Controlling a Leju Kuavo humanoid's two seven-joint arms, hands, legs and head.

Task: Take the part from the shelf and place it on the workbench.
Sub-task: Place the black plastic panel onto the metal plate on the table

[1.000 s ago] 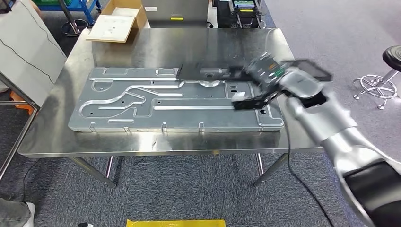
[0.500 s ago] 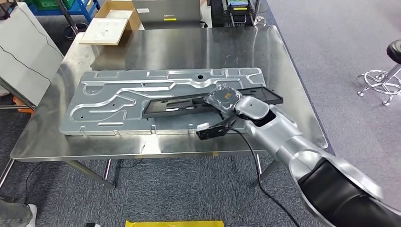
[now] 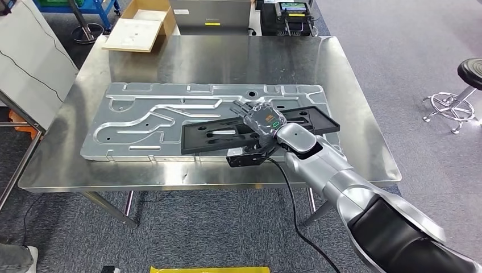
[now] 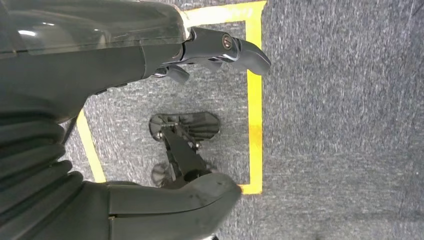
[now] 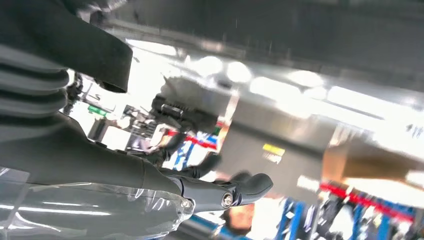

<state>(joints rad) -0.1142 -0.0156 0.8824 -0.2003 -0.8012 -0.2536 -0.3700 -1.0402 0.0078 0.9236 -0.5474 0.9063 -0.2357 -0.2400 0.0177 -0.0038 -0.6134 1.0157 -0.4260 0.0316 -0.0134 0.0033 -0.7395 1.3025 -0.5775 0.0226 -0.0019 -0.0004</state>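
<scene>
No writing was clear enough to read, long flat black plastic part (image 3: 258, 128) lay mid-frame under the right hand (image 3: 262, 121), grip hard to tell, left hand (image 4: 150, 65) held nothing, fingers apart

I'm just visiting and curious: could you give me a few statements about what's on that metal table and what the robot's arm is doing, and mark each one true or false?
1. The right hand holds a long black part. True.
2. The black part lies over a large silver metal panel. True.
3. The workbench is wooden. False: it is shiny metal.
4. A cardboard box sits on the panel. False: it is beyond the workbench's far left corner.
5. The left hand hangs above grey carpet. True.
</scene>
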